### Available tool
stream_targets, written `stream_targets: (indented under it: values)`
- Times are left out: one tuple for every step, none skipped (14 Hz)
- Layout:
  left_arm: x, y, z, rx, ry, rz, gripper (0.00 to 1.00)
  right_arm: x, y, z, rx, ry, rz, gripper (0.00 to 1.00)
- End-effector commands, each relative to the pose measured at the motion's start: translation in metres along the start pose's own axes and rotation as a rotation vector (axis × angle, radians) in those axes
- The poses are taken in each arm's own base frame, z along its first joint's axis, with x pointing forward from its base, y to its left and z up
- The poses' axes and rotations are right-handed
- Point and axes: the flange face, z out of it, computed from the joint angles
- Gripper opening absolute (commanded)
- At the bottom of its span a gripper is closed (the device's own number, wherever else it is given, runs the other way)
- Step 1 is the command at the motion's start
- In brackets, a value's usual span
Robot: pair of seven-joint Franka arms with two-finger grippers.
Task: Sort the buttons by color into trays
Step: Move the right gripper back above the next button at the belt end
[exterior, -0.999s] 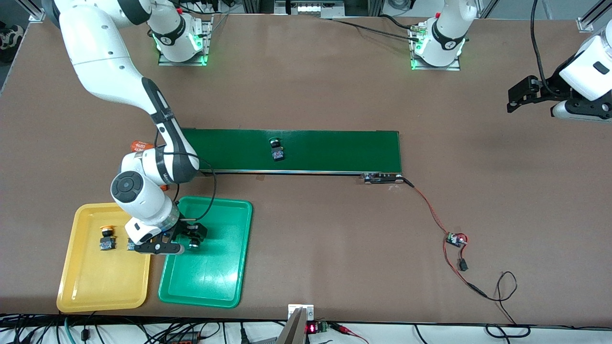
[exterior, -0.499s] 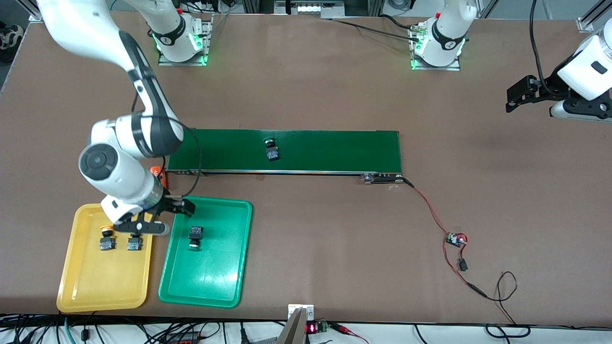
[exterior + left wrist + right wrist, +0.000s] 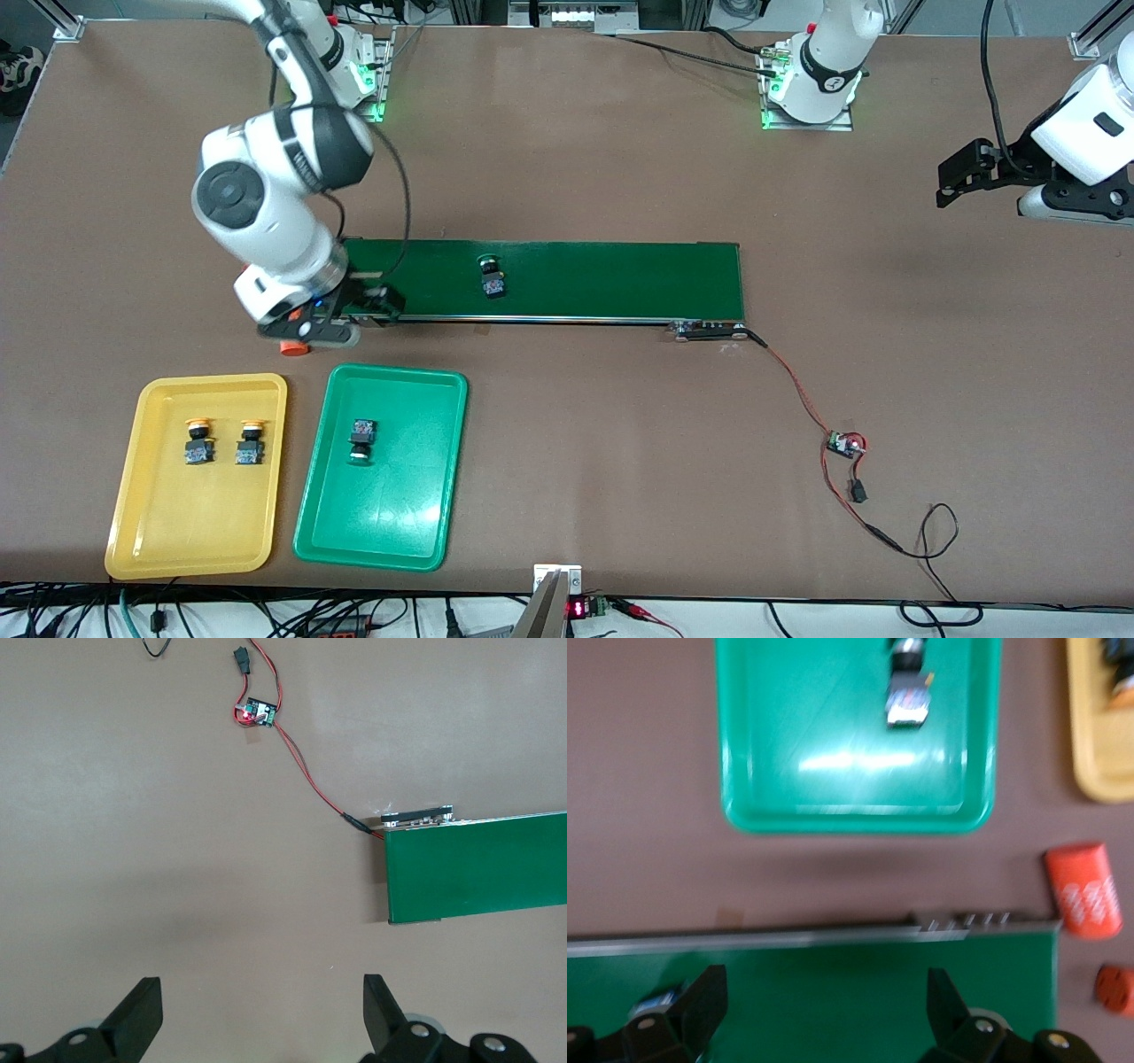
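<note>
- The right gripper [image 3: 376,306] hangs at mid-left of the front view, over the belt's [image 3: 602,279] end toward the right arm's end of the desk [image 3: 567,159]. Its fingers [image 3: 700,997] are spread wide and hold nothing.
- The left gripper [image 3: 952,182] sits at the upper right edge of the front view, over bare desk well away from the trays; that arm waits. In the left wrist view its fingers [image 3: 142,1014] stand wide apart and empty.
- The yellow tray [image 3: 177,540] lies at the lower left of the front view. Two yellow buttons [image 3: 199,441] [image 3: 250,441] sit in it side by side, apart, in the tray's upper half as the frame shows it.
- The green tray [image 3: 390,523] lies just beside the yellow tray, toward the frame's centre. One green button [image 3: 361,439] lies in its upper half, cap pointing toward the front camera.
- The second green button [image 3: 492,276] lies on the belt, in the frame's middle, a little way along from the right gripper. In the right wrist view only its edge [image 3: 656,1001] shows, next to a finger.
- An orange cylinder [image 3: 292,347] peeks out below the right gripper in the front view, on the desk between belt and yellow tray. The right wrist view shows two such cylinders [image 3: 1083,890] [image 3: 1116,988] off the belt's end.
- A red-and-black wire [image 3: 797,390] runs from the belt's other end to a small board [image 3: 843,443] at the frame's lower right.
</note>
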Motion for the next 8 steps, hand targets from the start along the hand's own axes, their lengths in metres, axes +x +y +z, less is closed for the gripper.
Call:
stream_targets:
  values:
    - [-0.005,0.009,-0.003,0.024,-0.004,0.035,1.00,-0.039,-0.004,-0.002,-0.006,-0.008,-0.005,1.00]
    - [-0.005,0.009,-0.002,0.024,-0.004,0.035,1.00,-0.048,-0.013,0.001,-0.003,-0.009,-0.024,1.00]
    - [-0.003,0.009,-0.001,0.024,-0.006,0.036,1.00,-0.054,-0.016,0.008,-0.003,-0.011,-0.032,1.00]
    - [0.001,0.006,0.001,0.023,-0.009,0.035,1.00,-0.058,-0.015,0.015,-0.001,-0.008,-0.033,1.00]
    - [0.003,0.005,0.006,0.022,-0.019,0.032,1.00,-0.062,-0.015,0.022,0.001,-0.004,-0.029,1.00]
    - [0.004,0.003,0.006,0.020,-0.021,0.030,1.00,-0.069,-0.020,0.028,0.007,0.000,-0.033,1.00]
    - [0.004,0.003,0.007,0.020,-0.024,0.043,1.00,-0.075,-0.023,0.035,0.008,-0.004,-0.035,1.00]
    - [0.004,0.003,0.007,0.020,-0.021,0.050,1.00,-0.079,-0.024,0.039,0.009,-0.004,-0.032,1.00]
